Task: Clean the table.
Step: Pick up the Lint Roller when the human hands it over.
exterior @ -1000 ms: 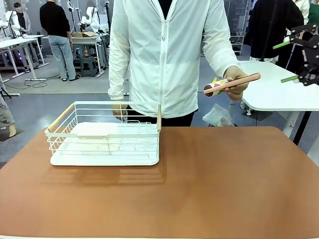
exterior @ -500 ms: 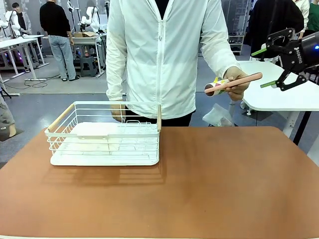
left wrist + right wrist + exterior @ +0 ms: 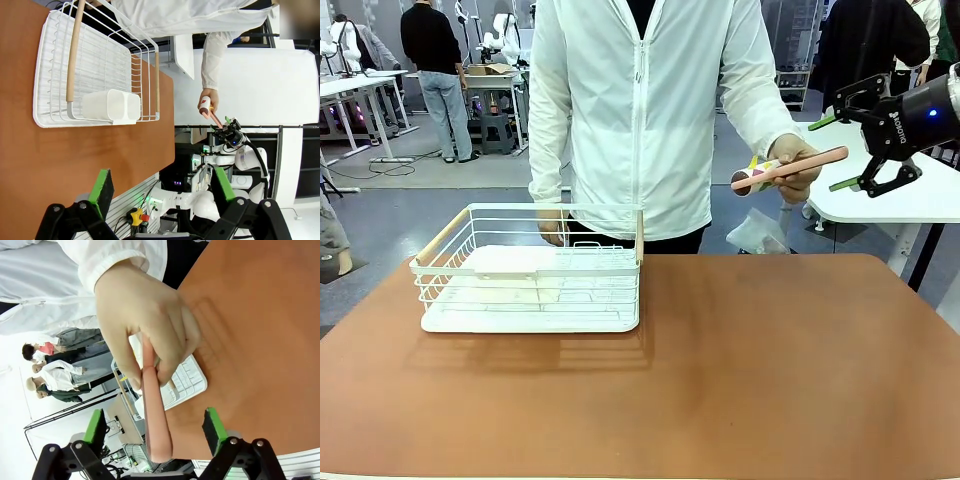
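beyond table (image 3: 770,380), right end effector (image 3: 832,153) wide apart around pink stick (image 3: 152,410), not touching.

Black right end effector (image 3: 832,152), green pads (image 3: 823,121)

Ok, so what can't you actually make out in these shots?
- Front view: the pink stick has both ends in view in front of the person's hand; its kind is unclear.
- Right wrist view: same stick, far end buried under that hand.
- Front view: the other hand is partly behind the basket wires.
- Left wrist view: the white holder is side-on, inside hidden.
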`<state>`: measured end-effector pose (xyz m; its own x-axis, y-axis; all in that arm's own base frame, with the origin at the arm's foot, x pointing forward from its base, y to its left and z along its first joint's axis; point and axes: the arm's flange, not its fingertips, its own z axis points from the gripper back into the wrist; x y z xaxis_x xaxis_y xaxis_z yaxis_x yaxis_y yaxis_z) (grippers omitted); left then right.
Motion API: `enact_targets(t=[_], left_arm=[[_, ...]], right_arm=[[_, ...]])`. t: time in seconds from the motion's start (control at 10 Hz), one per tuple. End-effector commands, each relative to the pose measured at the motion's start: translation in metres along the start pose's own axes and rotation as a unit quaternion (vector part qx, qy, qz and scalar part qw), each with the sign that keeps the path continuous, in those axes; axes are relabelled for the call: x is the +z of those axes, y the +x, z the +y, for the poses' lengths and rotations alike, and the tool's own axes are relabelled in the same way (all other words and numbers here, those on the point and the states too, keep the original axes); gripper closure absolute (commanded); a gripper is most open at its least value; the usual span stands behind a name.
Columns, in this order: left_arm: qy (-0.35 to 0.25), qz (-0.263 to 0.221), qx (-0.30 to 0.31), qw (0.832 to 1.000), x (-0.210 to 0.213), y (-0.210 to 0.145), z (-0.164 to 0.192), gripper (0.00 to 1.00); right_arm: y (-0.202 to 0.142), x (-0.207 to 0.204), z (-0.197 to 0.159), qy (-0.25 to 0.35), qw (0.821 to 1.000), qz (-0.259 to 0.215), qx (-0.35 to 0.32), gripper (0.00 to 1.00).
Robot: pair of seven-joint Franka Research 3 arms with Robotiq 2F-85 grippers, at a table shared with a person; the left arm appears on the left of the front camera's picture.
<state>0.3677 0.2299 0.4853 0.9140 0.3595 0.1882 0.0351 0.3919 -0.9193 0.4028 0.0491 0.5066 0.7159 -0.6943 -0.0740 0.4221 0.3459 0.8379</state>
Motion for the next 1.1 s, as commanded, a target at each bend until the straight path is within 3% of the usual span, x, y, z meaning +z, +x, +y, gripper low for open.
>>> enact_targets(t=[0.0, 0.6, 0.7, 0.8, 0.9, 1.0], left_arm=[[-0.003, 0.001, -0.001, 1.000, 0.002, -0.002, 0.000, 0.00], [-0.003, 0.001, -0.001, 1.000, 0.002, -0.002, 0.000, 0.00], [-0.003, 0.001, -0.001, 1.000, 0.002, -0.002, 0.000, 0.00], [-0.003, 0.001, -0.001, 1.000, 0.002, -0.002, 0.000, 0.00], [-0.003, 0.001, -0.001, 1.000, 0.002, -0.002, 0.000, 0.00], [-0.003, 0.001, -0.001, 1.000, 0.002, -0.002, 0.000, 0.00]], right_arm=[[-0.003, -0.013, -0.006, 0.015, 1.000, -0.016, 0.010, 0.00], [-0.002, -0.029, -0.007, 0.014, 0.999, -0.030, 0.015, 0.00], [0.000, -0.029, -0.008, 0.016, 0.999, -0.028, 0.016, 0.21], [0.001, -0.030, -0.007, 0.021, 0.999, -0.028, 0.016, 0.60], [0.002, -0.031, -0.007, 0.021, 0.999, -0.029, 0.015, 0.81], [0.003, -0.032, -0.007, 0.019, 0.999, -0.029, 0.016, 0.66]])
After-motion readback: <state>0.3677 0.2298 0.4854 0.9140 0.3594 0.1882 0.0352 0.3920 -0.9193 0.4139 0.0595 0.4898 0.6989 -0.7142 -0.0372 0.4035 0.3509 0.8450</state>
